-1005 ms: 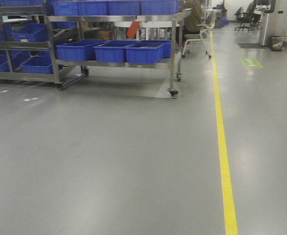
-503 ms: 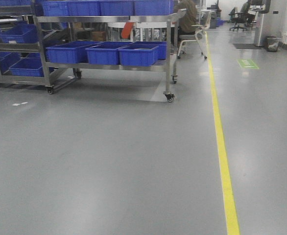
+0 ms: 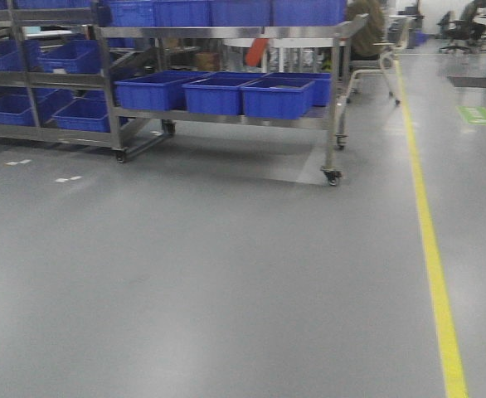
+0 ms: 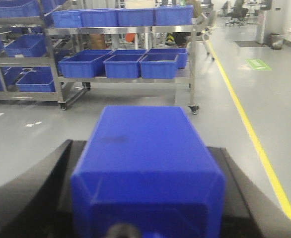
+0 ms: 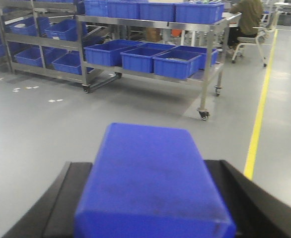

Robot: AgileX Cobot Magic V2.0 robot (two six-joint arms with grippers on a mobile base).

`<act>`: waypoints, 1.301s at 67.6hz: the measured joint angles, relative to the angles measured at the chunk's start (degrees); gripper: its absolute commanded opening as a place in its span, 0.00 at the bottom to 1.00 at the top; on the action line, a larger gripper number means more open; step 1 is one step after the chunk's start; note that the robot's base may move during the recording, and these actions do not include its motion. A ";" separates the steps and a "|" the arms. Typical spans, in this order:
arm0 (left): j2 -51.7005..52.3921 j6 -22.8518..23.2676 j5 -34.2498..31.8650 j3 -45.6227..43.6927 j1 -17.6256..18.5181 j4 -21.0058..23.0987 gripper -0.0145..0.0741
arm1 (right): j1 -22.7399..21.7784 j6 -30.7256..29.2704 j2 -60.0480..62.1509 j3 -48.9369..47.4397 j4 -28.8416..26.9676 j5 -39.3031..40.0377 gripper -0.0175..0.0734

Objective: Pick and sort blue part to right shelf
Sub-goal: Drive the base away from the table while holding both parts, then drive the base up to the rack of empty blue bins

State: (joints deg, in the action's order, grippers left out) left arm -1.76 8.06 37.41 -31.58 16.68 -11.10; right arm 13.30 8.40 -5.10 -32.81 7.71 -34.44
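Left gripper (image 4: pixel 143 145) jaws pinched a blue part (image 4: pixel 145 166); right gripper (image 5: pixel 144 162) jaws pinched a second blue part (image 5: pixel 150 186). Right shelf (image 3: pixel 226 33) stood well ahead across the floor (image 3: pixel 185 274). I judged: drive the base in slowly, square to its front rail (image 3: pixel 226 118), grips unchanged, left of the yellow line (image 3: pixel 434 274).

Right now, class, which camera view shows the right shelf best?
The right wrist view: the right shelf is largest and clearest, both tiers visible. The left wrist view shows it smaller; the front view crops its top bins.
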 measured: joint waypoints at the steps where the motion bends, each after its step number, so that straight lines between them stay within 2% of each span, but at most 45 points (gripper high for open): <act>1: 0.00 0.00 0.00 0.00 0.00 0.00 0.42 | 0.00 0.00 0.00 0.00 0.00 0.00 0.48; 88: 0.00 0.00 0.21 0.00 0.00 0.00 0.42 | -0.10 0.00 0.00 0.00 0.00 0.00 0.48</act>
State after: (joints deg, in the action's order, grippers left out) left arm -1.76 8.06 37.62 -31.58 16.68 -11.10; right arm 13.21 8.40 -5.10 -32.81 7.71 -34.44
